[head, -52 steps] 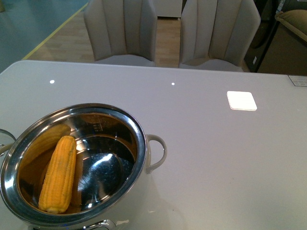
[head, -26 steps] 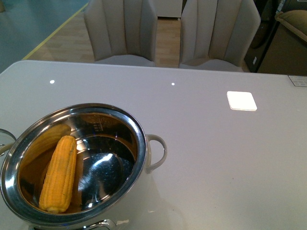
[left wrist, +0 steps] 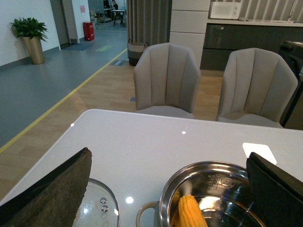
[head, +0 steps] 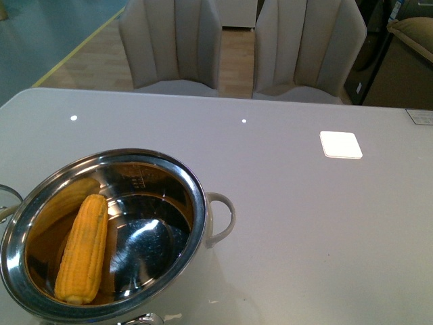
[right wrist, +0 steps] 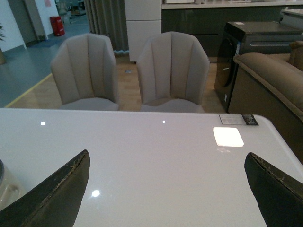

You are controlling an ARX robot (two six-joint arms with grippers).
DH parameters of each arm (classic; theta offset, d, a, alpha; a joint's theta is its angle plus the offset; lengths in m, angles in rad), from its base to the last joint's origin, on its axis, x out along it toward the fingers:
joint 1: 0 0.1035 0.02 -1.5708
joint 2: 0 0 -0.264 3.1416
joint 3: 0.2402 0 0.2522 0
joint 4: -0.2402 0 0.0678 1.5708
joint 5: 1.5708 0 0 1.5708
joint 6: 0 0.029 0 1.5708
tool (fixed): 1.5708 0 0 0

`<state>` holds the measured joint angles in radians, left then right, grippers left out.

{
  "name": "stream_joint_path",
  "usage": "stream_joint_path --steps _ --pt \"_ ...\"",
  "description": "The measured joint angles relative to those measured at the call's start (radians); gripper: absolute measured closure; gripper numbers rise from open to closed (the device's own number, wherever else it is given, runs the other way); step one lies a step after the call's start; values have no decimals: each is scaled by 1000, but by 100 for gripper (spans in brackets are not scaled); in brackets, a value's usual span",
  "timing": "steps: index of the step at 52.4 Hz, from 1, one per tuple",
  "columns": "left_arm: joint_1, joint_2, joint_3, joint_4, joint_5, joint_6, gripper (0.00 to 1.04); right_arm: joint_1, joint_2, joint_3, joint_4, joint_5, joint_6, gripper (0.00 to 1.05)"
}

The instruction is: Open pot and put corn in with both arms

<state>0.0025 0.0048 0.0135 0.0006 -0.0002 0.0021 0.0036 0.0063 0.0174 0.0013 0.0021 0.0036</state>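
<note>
Jaws of the left gripper (left wrist: pixel 168 189) and right gripper (right wrist: pixel 168 189) stand spread wide, empty, above the white surface (head: pixel 304 223). Corn (head: pixel 82 248) lies inside the uncovered pot (head: pixel 101 233) at seven o'clock; its glass lid (left wrist: pixel 99 208) rests just beside it.

Only the fingers of the two grippers show, and only in the wrist views. The left gripper (left wrist: pixel 170 189) has two broad, dark fingers (left wrist: pixel 57 194) with a dull, rough, brownish-black face, each tapering to a blunt tip. The right gripper (right wrist: pixel 168 189) has the same pair of fingers (right wrist: pixel 54 194): matte black, wedge-shaped, with worn, slightly frayed pale edges. No cables, screws or markings show.
</note>
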Motion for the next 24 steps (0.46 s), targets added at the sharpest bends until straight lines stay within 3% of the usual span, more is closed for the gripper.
stream_joint_path --steps 24 --pt "0 0 0 0 0 0 7 0 0 0 0 0 0 9"
